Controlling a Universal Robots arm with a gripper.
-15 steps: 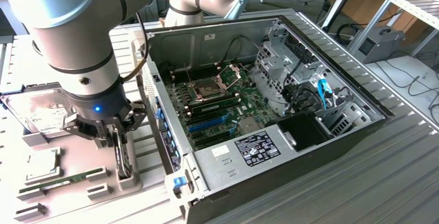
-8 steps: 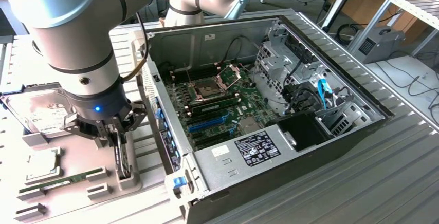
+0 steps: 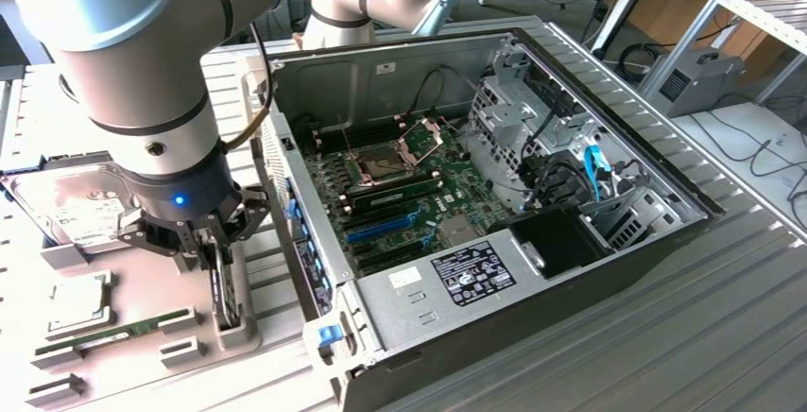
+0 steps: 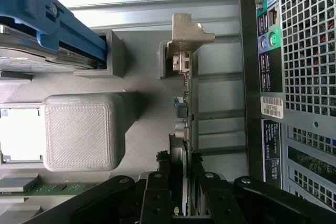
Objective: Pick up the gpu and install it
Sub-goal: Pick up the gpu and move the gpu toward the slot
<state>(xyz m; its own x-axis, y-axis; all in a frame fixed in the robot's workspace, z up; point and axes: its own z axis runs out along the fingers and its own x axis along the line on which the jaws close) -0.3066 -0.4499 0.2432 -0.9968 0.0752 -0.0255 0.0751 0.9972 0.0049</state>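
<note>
The gpu (image 3: 226,291) stands on its edge in a grey holder slot on the parts tray (image 3: 139,374), just to the exterior view's left of the open computer case (image 3: 630,242). In the wrist view the gpu (image 4: 187,109) is a thin card seen edge-on, with its silver bracket (image 4: 187,34) at the far end. My gripper (image 3: 217,253) hangs straight over it. Its black fingers (image 4: 157,192) sit tight against both faces of the card, so my gripper (image 4: 184,187) is shut on the gpu, which still rests in the holder.
The case lies open with the motherboard (image 3: 403,190) and its blue slots (image 3: 378,228) facing up. On the tray lie a silver hard drive (image 3: 76,206), a CPU (image 3: 78,306) and a green RAM stick (image 3: 116,331). The case's rear panel (image 4: 299,77) stands close beside the gpu.
</note>
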